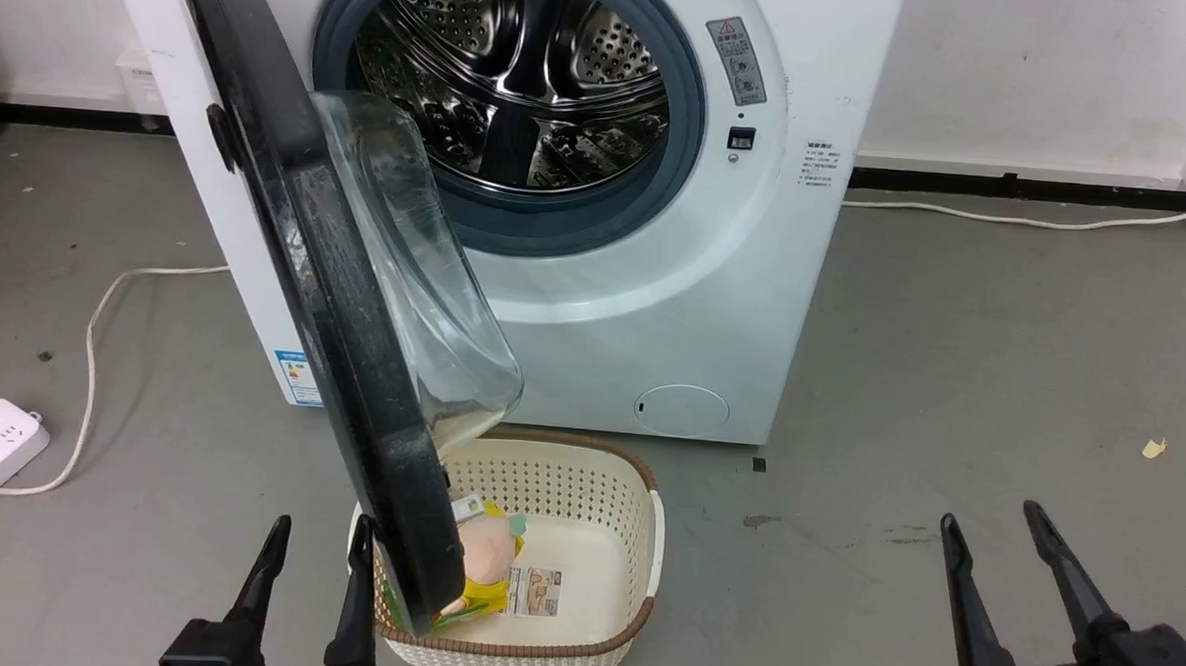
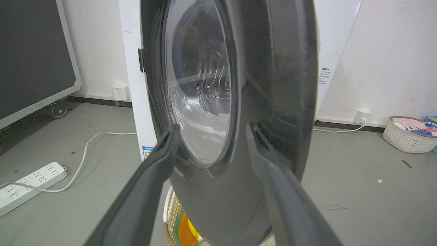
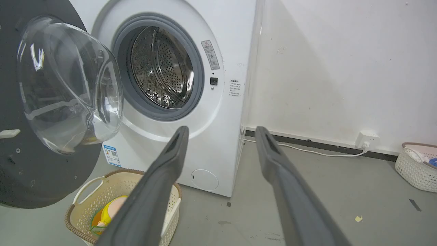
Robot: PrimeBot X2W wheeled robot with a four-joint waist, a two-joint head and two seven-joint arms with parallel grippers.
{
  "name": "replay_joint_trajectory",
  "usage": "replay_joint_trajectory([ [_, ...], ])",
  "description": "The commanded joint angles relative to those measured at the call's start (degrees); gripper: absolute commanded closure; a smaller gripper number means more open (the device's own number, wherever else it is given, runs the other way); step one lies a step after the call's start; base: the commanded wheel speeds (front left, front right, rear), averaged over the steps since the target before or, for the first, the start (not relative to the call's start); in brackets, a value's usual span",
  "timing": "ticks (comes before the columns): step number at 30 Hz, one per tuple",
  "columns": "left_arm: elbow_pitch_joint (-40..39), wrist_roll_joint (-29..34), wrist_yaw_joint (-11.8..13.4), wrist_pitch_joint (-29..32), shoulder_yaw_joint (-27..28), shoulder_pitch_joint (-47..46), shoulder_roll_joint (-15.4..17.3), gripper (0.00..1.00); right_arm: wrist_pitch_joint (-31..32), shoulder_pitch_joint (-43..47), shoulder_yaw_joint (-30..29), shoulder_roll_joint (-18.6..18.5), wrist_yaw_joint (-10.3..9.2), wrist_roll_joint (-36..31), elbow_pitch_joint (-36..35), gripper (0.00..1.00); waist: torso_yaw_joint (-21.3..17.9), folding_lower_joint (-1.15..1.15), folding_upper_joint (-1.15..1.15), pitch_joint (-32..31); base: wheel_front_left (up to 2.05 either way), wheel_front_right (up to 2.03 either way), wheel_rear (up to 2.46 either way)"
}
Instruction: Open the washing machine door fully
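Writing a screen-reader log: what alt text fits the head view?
White washing machine, its black glass-bowled door swung partly open over a cream basket on grey floor. Left hand open beside the door's lower edge; right hand open at lower right.

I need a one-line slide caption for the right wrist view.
Open right gripper faces the washing machine: black door swung open, cream basket in front.

Left gripper (image 1: 324,521) and right gripper (image 1: 989,513) held low, jaws spread apart, pointing forward
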Motion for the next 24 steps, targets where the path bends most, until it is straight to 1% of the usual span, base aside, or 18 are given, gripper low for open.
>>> replay_joint_trajectory([
  [1, 0.2, 0.4, -0.3, -0.3, 0.2, 0.7, 0.1, 0.00, -0.4, 1.2, -0.2, 0.5, 0.05, -0.7, -0.7, 0.00, 0.0, 0.00, 0.00, 0.0, 0.00, 0.00, 0.00],
  [8, 1.3, 0.0, -0.7, -0.3, -0.5, 0.8, 0.1, 0.00, -0.4, 2.6, -0.1, 1.1, 0.05, -2.0, -0.5, 0.00, 0.4, 0.00, 0.00, 0.0, 0.00, 0.00, 0.00],
  [14, 2.5, -0.2, -1.3, -0.3, -0.3, 0.2, 0.1, 0.00, -0.4, 2.2, 0.2, 1.1, 0.05, -1.0, -0.1, 0.00, 0.5, 0.00, 0.00, 0.0, 0.00, 0.00, 0.00],
  [23, 3.0, -0.3, -1.6, -0.3, -0.1, -0.5, 0.1, 0.00, -0.4, 1.9, 0.6, 1.1, 0.05, -0.6, 0.1, 0.00, 0.4, 0.00, 0.00, -0.1, 0.00, 0.00, 0.00],
  [24, 3.0, -0.3, -1.6, -0.3, -0.1, -0.5, 0.1, 0.60, -0.4, 1.8, 0.7, 1.1, 0.05, -0.5, 0.1, 0.00, 0.4, 0.00, 0.00, -0.2, 0.00, 0.00, 0.00],
])
